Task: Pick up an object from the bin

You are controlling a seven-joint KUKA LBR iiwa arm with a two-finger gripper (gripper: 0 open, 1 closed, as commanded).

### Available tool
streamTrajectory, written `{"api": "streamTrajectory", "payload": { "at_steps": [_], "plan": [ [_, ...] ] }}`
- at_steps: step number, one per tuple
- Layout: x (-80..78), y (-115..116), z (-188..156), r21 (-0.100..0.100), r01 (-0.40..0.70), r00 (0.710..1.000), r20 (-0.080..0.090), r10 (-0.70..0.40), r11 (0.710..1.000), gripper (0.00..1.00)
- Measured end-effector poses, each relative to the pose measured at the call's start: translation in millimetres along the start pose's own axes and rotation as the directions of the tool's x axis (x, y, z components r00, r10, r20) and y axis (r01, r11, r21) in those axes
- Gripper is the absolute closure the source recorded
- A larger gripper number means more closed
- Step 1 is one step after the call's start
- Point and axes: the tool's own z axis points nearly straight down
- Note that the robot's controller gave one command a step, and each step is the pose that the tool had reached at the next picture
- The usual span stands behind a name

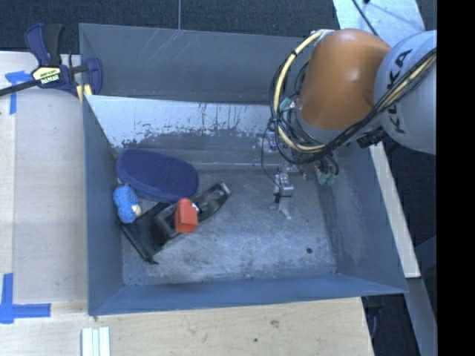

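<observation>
— Four things crowd the left of our bin (223, 73): blue oval pad (157, 175), black tool (208, 200), red block (185, 216), small blue ball (126, 202).
— Our claw (283, 197) hangs over bare floor to their right; the tool's long end slants toward it. Wide or narrow, we cannot tell.

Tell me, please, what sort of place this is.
Likely a robotics lab's bin-picking test cell: a KUKA arm reaching into a grey bin, with a blue pad and black tool loose inside.
</observation>
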Motion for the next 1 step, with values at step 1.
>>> {"api": "streamTrajectory", "payload": {
  "at_steps": [1],
  "plan": [
    [-31.3, 24.5, 114.5, -0.002, 0.102, 0.995, -0.008, -0.102, 0.995, 0.00]
  ]
}}
